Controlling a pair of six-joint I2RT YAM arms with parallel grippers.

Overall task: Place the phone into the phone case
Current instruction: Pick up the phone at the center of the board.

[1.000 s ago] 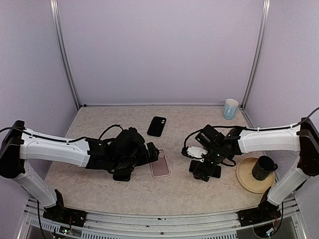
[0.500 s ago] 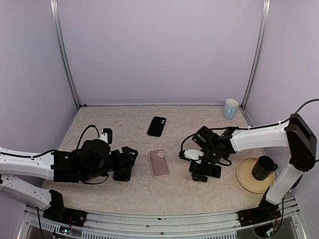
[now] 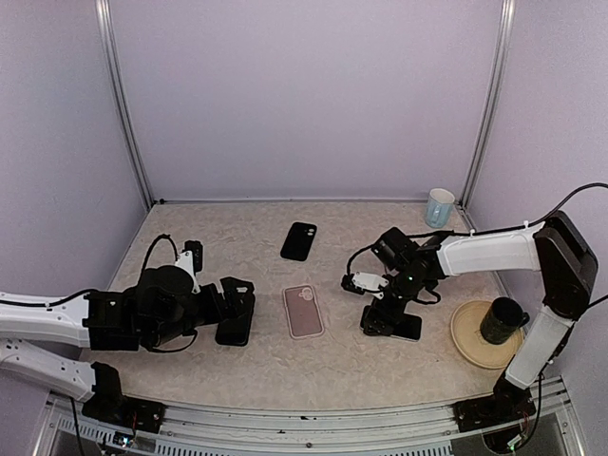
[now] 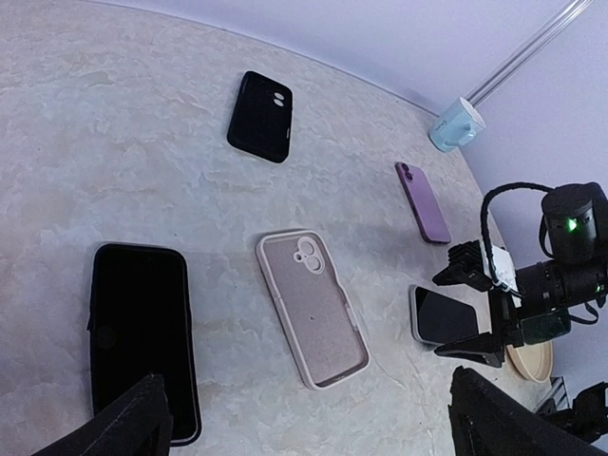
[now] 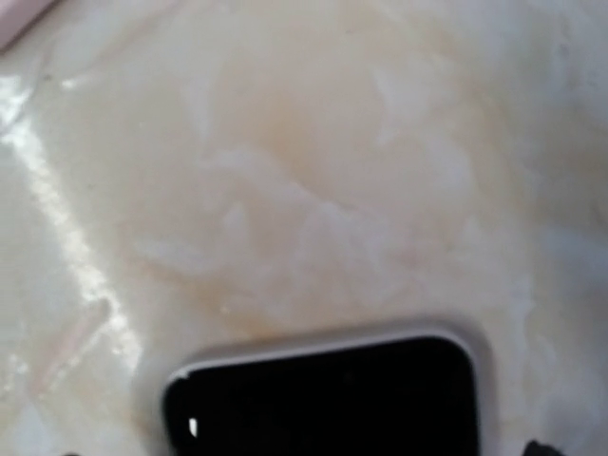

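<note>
Centrally, phone case (image 3: 304,312) between left gripper (image 3: 239,310) and right gripper (image 3: 372,304).

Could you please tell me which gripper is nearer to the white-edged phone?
Right. The right gripper is open astride the phone; the left gripper is far off, beyond the pink case.

A phone (image 5: 323,399) with a dark screen and a pale rim is lying flat on the mottled beige table surface (image 5: 313,171), its lower part running out of view. A glare streak (image 5: 66,228) is crossing the surface at the left. A pale pink sliver (image 5: 17,11) is showing farther along the surface, too small to identify.
</note>
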